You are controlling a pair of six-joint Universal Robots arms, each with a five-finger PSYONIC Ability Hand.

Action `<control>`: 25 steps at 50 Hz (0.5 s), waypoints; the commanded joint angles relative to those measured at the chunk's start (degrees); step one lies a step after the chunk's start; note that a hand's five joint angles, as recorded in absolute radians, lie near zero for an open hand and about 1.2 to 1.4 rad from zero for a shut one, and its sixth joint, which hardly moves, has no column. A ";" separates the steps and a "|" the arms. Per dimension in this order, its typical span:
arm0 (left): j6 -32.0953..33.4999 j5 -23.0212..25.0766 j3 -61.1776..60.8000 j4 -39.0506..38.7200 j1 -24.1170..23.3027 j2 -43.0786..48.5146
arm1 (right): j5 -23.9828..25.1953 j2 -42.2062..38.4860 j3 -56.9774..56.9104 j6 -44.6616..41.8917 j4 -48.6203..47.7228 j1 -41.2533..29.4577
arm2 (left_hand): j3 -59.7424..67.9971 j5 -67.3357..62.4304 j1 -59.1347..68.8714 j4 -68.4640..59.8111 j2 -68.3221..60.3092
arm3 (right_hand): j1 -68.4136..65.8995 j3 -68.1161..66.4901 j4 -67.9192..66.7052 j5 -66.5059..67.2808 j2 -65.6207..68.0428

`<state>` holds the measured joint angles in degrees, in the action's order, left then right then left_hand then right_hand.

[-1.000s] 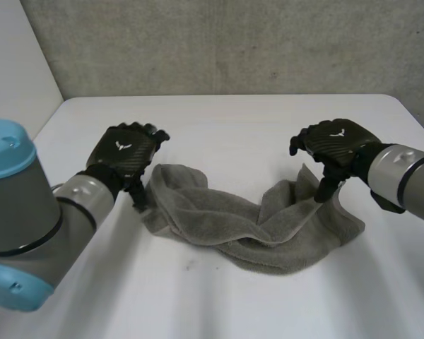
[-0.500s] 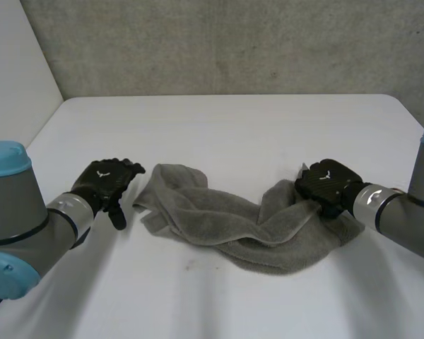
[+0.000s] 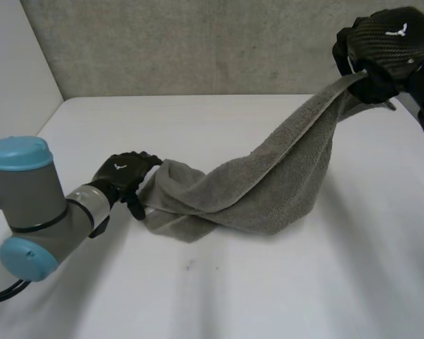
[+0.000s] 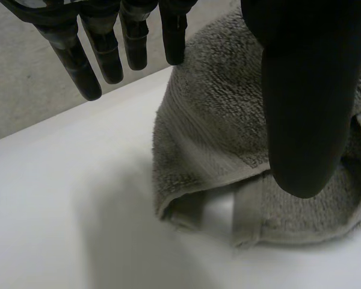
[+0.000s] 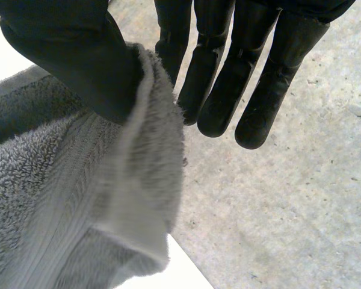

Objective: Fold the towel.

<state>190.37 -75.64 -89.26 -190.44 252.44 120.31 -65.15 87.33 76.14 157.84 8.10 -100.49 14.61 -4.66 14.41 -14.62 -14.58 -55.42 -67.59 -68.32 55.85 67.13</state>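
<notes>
Towel [image 3: 268, 169] pinched in raised right robot hand [image 3: 385, 42], left robot hand [image 3: 124, 175] beside

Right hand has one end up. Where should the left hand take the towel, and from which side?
Probably the hemmed corner of the towel beside the left hand, approached low from the robot's left: that end lies on the table, its edge slightly raised toward that hand.

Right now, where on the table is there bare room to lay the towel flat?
The near strip of the table, in front of the towel, is bare, and so is the far strip between towel and wall. Crowded: the towel's end by the left hand.
</notes>
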 commanded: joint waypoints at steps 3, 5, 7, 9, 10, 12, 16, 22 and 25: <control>0.09 -0.29 4.00 -0.90 -4.05 4.32 | -0.51 3.19 -1.69 -1.48 4.29 -0.23 | 2.33 -2.29 2.53 -2.32 -2.37 | -24.58 -12.41 -11.68 14.15 12.87; 0.35 -0.38 4.62 -0.90 -4.67 5.19 | -0.59 4.07 -2.13 -1.39 4.29 -0.23 | 2.33 -2.29 2.53 -2.32 -2.37 | -24.58 -12.41 -11.68 14.15 12.87; 0.44 -0.38 5.33 -0.90 -5.20 6.08 | -0.59 4.69 -2.48 -1.30 4.29 -0.05 | 2.50 -2.46 2.70 -2.49 -2.54 | -24.58 -12.41 -11.68 14.15 12.87; 0.61 -0.47 6.03 -0.90 -5.64 6.87 | -0.59 5.13 -2.84 -1.30 4.38 -0.05 | 2.67 -2.62 2.87 -2.66 -2.70 | -24.58 -12.41 -11.68 14.15 12.87; 0.61 -0.56 6.73 -0.98 -5.81 7.66 | -0.59 5.39 -2.92 -1.30 4.29 0.03 | 3.50 -3.46 3.70 -3.49 -3.54 | -24.58 -12.41 -11.68 14.15 12.87; 0.61 -0.56 7.52 -0.98 -5.81 8.45 | -0.59 5.66 -3.19 -1.30 4.29 0.03 | 5.69 -5.65 5.90 -5.69 -5.73 | -24.58 -12.41 -11.68 14.15 12.87; 0.70 -0.65 9.80 -0.98 -5.90 9.94 | -0.59 5.92 -3.19 -1.30 4.29 0.03 | 15.75 -15.71 15.95 -15.74 -15.79 | -24.58 -12.41 -11.68 14.15 12.87; 0.70 -0.91 11.56 -2.47 -5.82 10.65 | -0.59 5.22 -3.10 -1.39 4.29 0.30 | 48.20 -48.15 48.40 -48.19 -48.23 | -24.58 -12.41 -11.68 14.15 12.87; 0.97 -1.44 11.65 -3.36 -5.81 10.65 | -0.59 4.78 -3.10 -1.57 4.38 0.65 | 53.63 -53.59 53.84 -53.63 -53.67 | -24.58 -12.41 -11.68 14.15 12.87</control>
<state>191.08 -76.43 -78.52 -191.93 246.48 130.79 -65.74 93.06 72.94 156.51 12.39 -100.30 41.76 -31.09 41.87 -41.15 -41.78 -55.42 -67.60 -68.32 55.85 67.14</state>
